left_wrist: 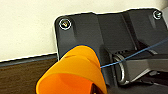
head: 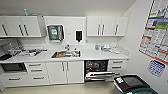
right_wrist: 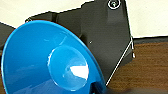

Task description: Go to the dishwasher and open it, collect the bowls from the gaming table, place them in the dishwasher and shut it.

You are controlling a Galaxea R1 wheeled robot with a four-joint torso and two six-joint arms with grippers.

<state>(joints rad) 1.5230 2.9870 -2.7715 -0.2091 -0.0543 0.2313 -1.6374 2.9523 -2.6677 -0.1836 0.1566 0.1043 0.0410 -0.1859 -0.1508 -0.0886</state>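
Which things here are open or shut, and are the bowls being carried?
dishwasher: door open, rack pushed in.
white cabinet doors: shut.
orange bowl: carried at the left end effector, tilted.
blue bowl: carried at the right end effector, tilted, empty.
sink: has things in it.

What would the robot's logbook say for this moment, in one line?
place: kitchenette | dishwasher: door down, rack in | left gripper: orange bowl | right gripper: blue bowl | sink: left of dishwasher

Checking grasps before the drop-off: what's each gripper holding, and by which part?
Left: orange bowl. Right: blue bowl. Each seems held at its rim nearest the wrist; the fingers themselves can't be made out.
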